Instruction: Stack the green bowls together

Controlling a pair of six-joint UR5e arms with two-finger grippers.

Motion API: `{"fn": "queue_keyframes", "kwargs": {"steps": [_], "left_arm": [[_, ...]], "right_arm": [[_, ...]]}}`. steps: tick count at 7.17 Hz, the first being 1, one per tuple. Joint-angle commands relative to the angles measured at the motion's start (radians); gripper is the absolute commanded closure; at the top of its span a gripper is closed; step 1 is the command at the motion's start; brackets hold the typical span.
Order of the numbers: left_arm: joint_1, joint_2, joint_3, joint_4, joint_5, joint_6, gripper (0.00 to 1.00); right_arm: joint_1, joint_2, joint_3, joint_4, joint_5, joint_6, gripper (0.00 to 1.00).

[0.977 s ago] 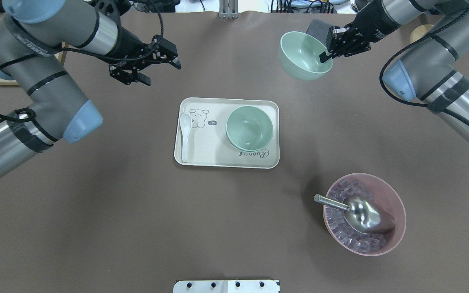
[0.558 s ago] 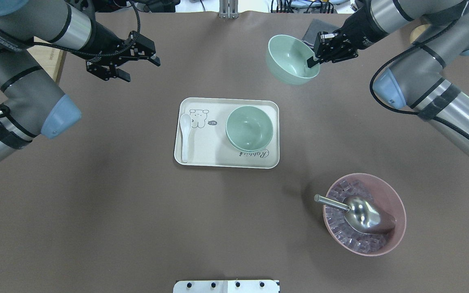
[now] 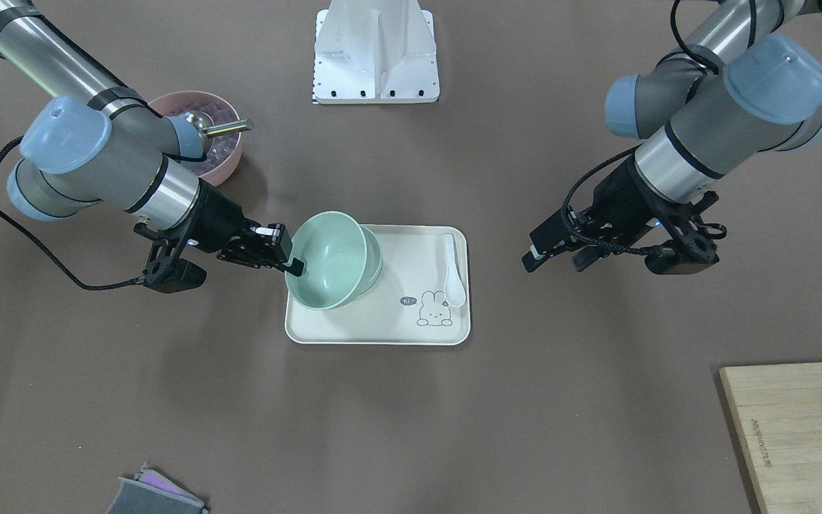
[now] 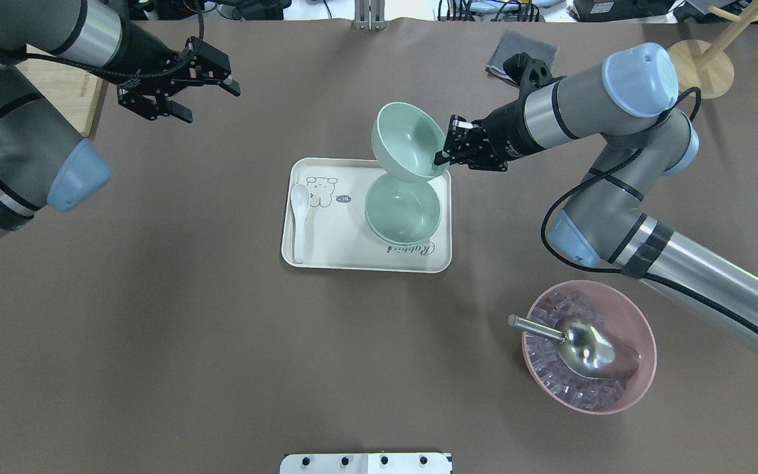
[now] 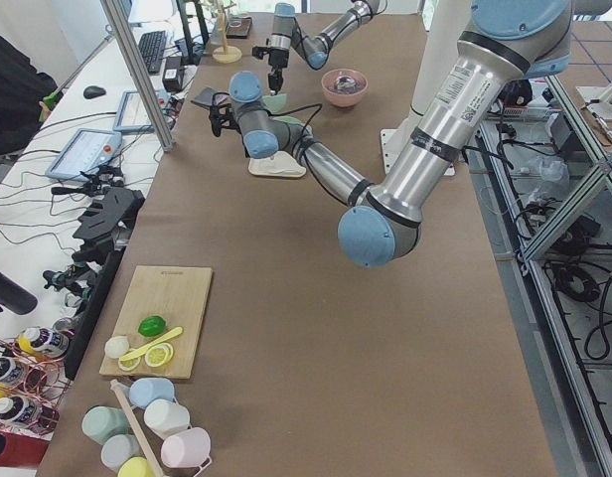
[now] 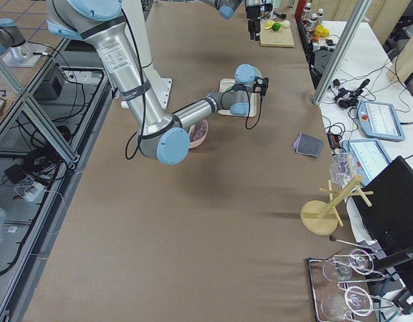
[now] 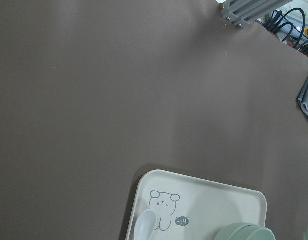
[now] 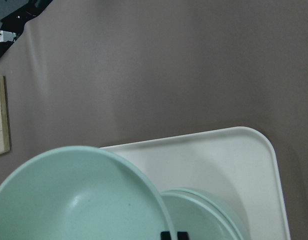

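A pale mint-green held bowl (image 4: 408, 138), smooth, matte and unmarked, is being carried tilted in the upper middle of the overhead view, with its hollow being turned up toward the camera. Its right rim is being pinched by the right gripper (image 4: 443, 157), whose fingers are being clenched on the bowl's wall, one inside and one outside. Just below it in that view, a nested pair (image 4: 402, 210) of the same green bowls is being shown on the right half of a cream tray (image 4: 326, 253). A doubled rim is being seen along the pair's lower left edge. The tray's upper rim and the pair's upper rim are being overlapped by the held bowl's lower side; whether contact is being made cannot be told. In the front-facing view most of the pair is being covered by the held bowl, which is being offset toward the left of the frame.

The left gripper (image 4: 211, 103) is being held spread and empty in the upper left of the overhead view, well apart from the tray.

A white spoon (image 4: 299, 220) is being shown along the tray's left edge, with bare tray floor and a bear drawing between it and the pair. Brown table (image 4: 155, 329) is being shown on every side of the tray's raised rim. A pink bowl (image 4: 645, 342) with a metal scoop (image 4: 586, 349) is being seen at lower right, well apart. A wooden board (image 4: 86, 99) is being seen at the left edge, and a grey cloth (image 4: 507, 49) near the top edge, beside the right arm's wrist.
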Motion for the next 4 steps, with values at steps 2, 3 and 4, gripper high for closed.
{"fn": "queue_keyframes", "kwargs": {"steps": [2,3,4], "left_arm": [[0.001,0.001,0.0,0.0,0.0,0.0,0.02],[0.001,0.0,0.002,0.002,0.0,0.0,0.02],[0.001,0.0,0.002,0.002,0.0,0.0,0.02]], "right_arm": [[-0.033,-0.074,0.003,0.1,-0.009,0.013,1.0],[-0.044,-0.074,0.007,0.102,-0.009,0.011,1.0],[-0.049,-0.071,0.008,0.099,-0.012,0.004,1.0]]}}
